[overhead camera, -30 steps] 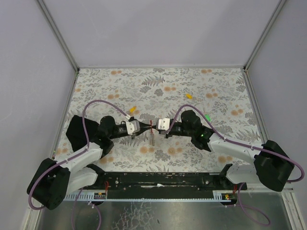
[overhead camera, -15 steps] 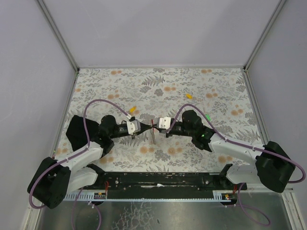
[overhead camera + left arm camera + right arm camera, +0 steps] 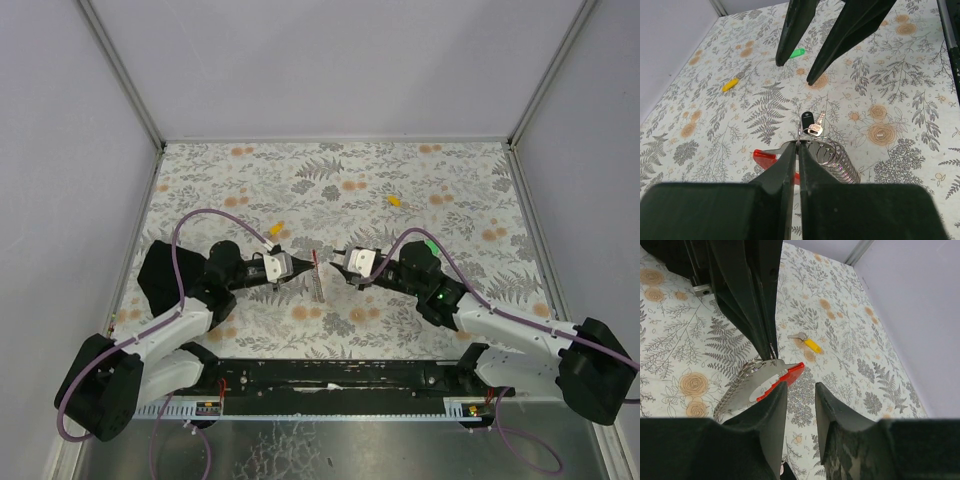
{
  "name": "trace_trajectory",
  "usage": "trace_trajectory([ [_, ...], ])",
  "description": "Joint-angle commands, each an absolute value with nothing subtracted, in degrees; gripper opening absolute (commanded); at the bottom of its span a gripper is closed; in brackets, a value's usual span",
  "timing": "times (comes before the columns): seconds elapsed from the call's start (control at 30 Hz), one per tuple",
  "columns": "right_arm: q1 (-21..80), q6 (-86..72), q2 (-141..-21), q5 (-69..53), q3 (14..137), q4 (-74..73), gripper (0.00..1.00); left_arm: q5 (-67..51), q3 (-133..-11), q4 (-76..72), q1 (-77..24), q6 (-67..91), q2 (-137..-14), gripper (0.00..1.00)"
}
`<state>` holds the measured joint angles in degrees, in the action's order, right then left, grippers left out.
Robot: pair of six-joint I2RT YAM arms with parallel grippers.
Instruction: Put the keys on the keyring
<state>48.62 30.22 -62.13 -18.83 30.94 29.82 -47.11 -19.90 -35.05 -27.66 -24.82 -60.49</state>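
Observation:
The keyring (image 3: 316,278), a grey fan-shaped plate (image 3: 756,384) with a red loop (image 3: 788,377) and a coil of wire rings (image 3: 838,161), is held up above mid-table. My left gripper (image 3: 799,145) is shut on its thin ring at the plate's edge. A black-headed key (image 3: 807,119) lies on the cloth beyond that ring. My right gripper (image 3: 799,399) is open and empty, a short way right of the keyring, facing it. Other loose keys lie on the cloth: a yellow one (image 3: 812,345), another yellow (image 3: 395,200) and a green one (image 3: 797,52).
The flowered tablecloth (image 3: 470,170) runs to grey walls at the back and both sides. The black rail (image 3: 330,375) with the arm bases lines the near edge. A purple cable (image 3: 200,215) loops over the left arm.
My right gripper has opened and drawn back to the right, away from the keyring. The left gripper stays shut on the ring and has barely moved.

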Motion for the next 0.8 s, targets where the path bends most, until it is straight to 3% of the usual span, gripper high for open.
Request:
trace_trajectory([
  [0.0,48.4,29.3,-63.3,-18.9,31.2,34.8,0.35,-46.5,-20.7,-35.7,-27.5,-26.0,-59.1,0.0],
  [0.3,48.4,20.6,-69.7,-17.0,28.7,49.1,0.36,-42.0,-21.0,-36.2,-28.2,-22.2,-58.8,0.0],
  [0.67,48.4,18.3,-69.3,-19.7,29.9,43.4,0.38,-41.4,-21.4,-36.5,-28.2,-20.3,-59.5,0.0],
  [0.77,48.4,10.6,-70.9,-16.8,32.9,39.5,0.38,-41.2,-21.4,-36.6,-28.2,-20.1,-59.6,0.0],
])
